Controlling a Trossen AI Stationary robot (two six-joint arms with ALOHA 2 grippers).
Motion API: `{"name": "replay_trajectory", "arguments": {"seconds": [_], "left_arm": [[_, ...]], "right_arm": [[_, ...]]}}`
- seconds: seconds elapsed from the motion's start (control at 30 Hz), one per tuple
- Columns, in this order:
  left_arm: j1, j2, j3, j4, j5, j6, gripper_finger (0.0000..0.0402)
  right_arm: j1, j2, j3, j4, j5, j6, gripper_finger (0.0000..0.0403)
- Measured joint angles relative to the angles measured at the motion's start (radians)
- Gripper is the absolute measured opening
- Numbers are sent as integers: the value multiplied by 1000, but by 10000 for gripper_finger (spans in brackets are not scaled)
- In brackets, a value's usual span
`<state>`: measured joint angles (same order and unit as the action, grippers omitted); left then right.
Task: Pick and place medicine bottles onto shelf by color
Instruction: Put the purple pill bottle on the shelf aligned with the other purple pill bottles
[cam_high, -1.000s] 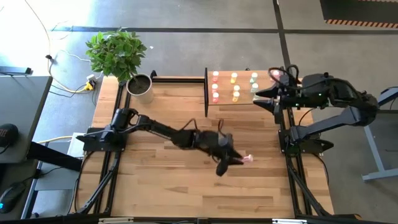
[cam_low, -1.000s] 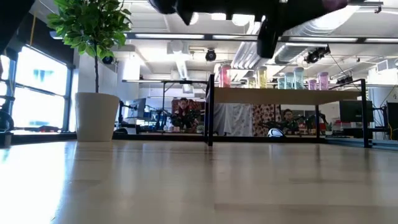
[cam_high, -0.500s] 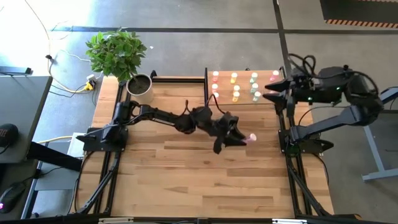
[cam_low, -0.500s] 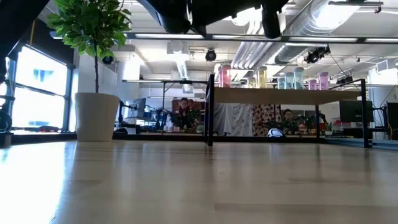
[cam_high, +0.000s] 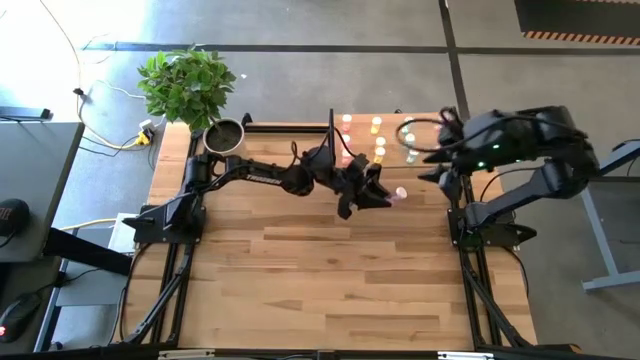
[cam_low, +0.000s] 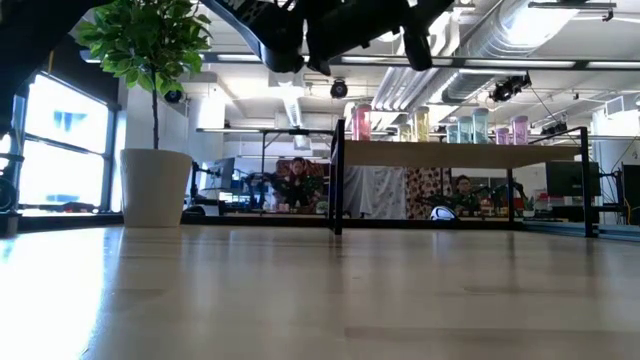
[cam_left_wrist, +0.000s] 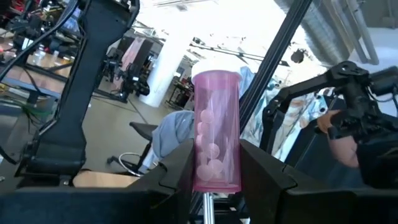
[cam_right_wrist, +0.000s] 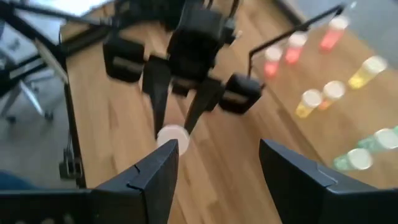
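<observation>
My left gripper (cam_high: 388, 196) hangs above the table just in front of the shelf (cam_high: 392, 162), shut on a pink medicine bottle (cam_left_wrist: 216, 130) with a white cap (cam_right_wrist: 172, 138). On the shelf stand red (cam_high: 347, 121), yellow (cam_high: 379, 146) and pale green (cam_high: 409, 131) medicine bottles. In the low view they show in a row on its top (cam_low: 421, 123). My right gripper (cam_right_wrist: 214, 180) is open and holds nothing. It hovers high at the shelf's right end (cam_high: 432, 160), tipped down toward the table. My left gripper pinches the pink bottle's lower body (cam_left_wrist: 214, 177), near its base, between its two fingers. The fingers lie about level and come from the table's left. The bottle sticks out past the fingertips, cap end away from the gripper, lifted clear of the table.
A plant in a grey pot (cam_high: 225, 138) stands at the far left corner. The shelf's black post (cam_high: 331, 150) rises just behind the left arm's wrist. Bare wood tabletop (cam_high: 320, 280) spreads over the near half.
My left gripper has carried the pink bottle from mid-table toward the far edge and the shelf, rising a little and turning as it went. My right gripper has stayed over the shelf's right end, and it has tipped further downward.
</observation>
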<state>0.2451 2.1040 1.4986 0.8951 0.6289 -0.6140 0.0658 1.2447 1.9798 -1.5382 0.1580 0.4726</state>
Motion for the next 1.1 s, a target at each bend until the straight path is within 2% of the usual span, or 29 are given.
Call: {"name": "replay_trajectory", "arguments": {"seconds": [0.2, 0.4, 0.67, 1.1], "left_arm": [[3, 0, 0, 0, 0, 5, 101], [2, 0, 0, 0, -2, 15, 101], [2, 0, 0, 0, -5, 25, 101], [2, 2, 0, 37, -5, 21, 101]], "right_arm": [[0, 56, -5, -14, -59, -45, 216], [0, 83, -5, -13, -70, -62, 216], [0, 116, -5, -6, -157, -30, 216], [0, 183, -5, -6, -189, -9, 215]]}}
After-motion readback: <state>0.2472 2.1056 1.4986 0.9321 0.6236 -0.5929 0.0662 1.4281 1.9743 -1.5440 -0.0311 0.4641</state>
